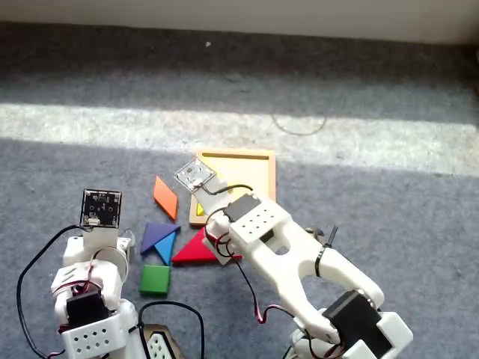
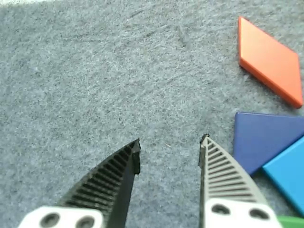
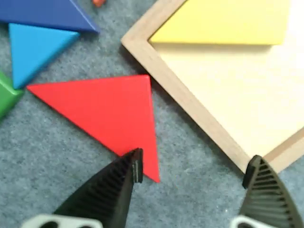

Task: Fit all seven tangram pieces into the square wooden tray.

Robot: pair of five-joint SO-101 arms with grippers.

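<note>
Hanging parted, left jaws face carpet (image 2: 95, 71); right jaws, also parted, span red triangle (image 3: 109, 109) tip and tray (image 3: 190, 99) corner.

Carpet (image 1: 419, 209), tray (image 1: 236, 155), red triangle (image 1: 193, 250), blue triangles (image 1: 153, 235), orange parallelogram (image 1: 165, 197), green square (image 1: 155, 279)

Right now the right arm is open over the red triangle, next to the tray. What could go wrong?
1. The right gripper stands open, one finger at a corner of the red triangle, the other by the rim of the tray. Closing may catch the rim and drag the tray.
2. A jolted tray could shift the yellow piece lying inside it.
</note>
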